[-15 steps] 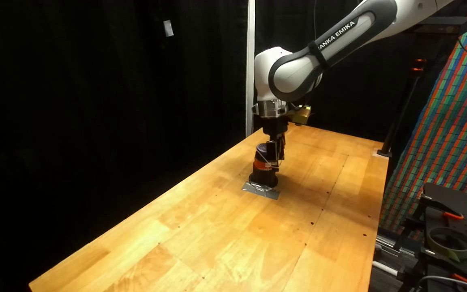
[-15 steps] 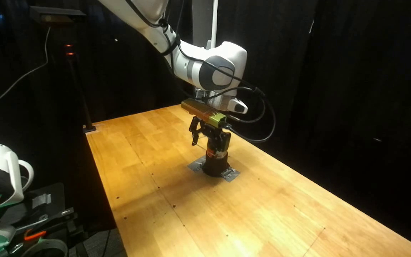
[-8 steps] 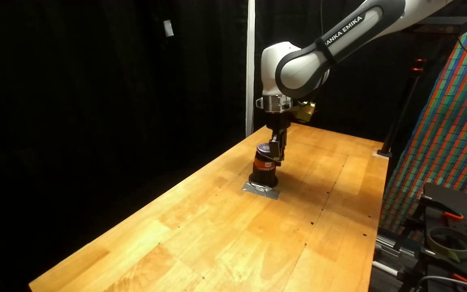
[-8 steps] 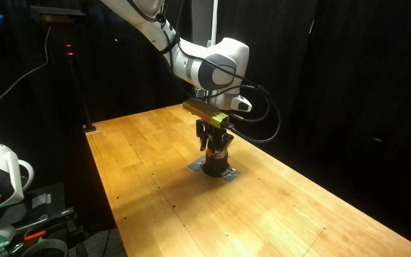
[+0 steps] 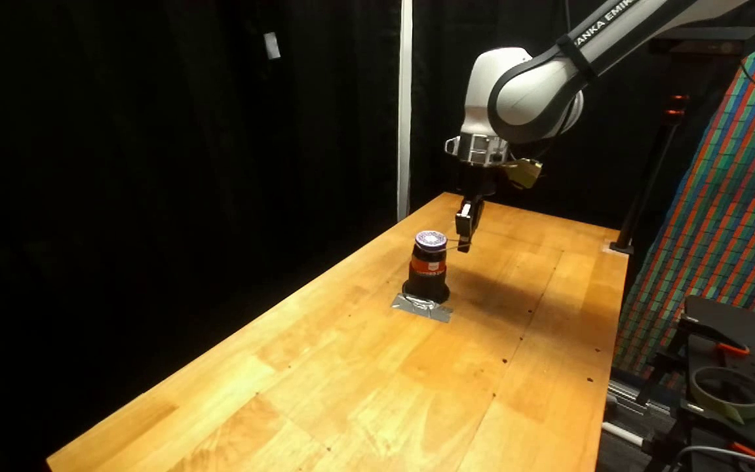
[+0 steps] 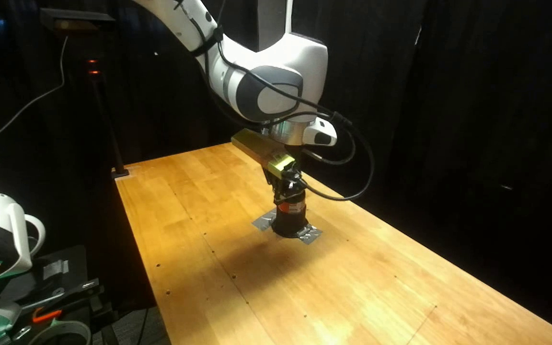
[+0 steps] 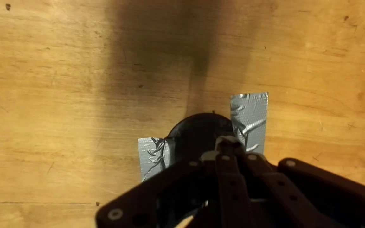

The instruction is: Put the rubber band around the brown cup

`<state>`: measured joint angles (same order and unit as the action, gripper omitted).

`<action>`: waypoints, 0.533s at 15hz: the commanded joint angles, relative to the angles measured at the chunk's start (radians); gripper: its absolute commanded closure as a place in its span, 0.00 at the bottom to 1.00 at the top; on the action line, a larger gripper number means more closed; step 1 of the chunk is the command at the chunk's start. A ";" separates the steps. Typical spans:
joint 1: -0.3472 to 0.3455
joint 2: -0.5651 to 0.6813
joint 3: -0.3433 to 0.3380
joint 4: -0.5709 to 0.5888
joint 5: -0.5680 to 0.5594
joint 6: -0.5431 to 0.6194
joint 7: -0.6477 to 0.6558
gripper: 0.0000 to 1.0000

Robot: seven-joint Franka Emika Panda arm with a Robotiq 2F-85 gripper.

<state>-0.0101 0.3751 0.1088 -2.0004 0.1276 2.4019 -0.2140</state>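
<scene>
The brown cup (image 5: pixel 427 283) stands upright on the wooden table, dark with an orange-red label and a pale patterned top. At its upper edge lies the thin rubber band (image 5: pixel 456 247), which stretches across to my gripper (image 5: pixel 464 247). My fingers are together, beside and slightly behind the cup's top, apart from the cup. The band seems to pass around the fingertips; whether any of it is pinched I cannot tell. In the wrist view, the closed gripper (image 7: pixel 230 142) covers much of the brown cup (image 7: pixel 198 129). The arm's camera and fingers hide the cup's top in an exterior view.
Grey tape strips (image 5: pixel 422 308) fix the cup's base to the wooden table (image 5: pixel 377 393). A black post (image 5: pixel 646 177) rises at the table's far corner. Beside the table is a dark cart with a tape roll (image 5: pixel 728 392).
My gripper has risen and drawn back from the cup, and its fingers have come together. The band, steeply slanted before, now runs almost level from the cup's top. The cup has not moved.
</scene>
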 commanded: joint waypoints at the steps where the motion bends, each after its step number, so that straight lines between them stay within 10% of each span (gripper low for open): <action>1: -0.068 -0.118 0.055 -0.183 0.186 0.190 -0.124 1.00; 8: -0.227 -0.160 0.258 -0.319 0.739 0.468 -0.583 1.00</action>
<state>-0.1566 0.2604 0.2653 -2.2621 0.6701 2.7982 -0.6117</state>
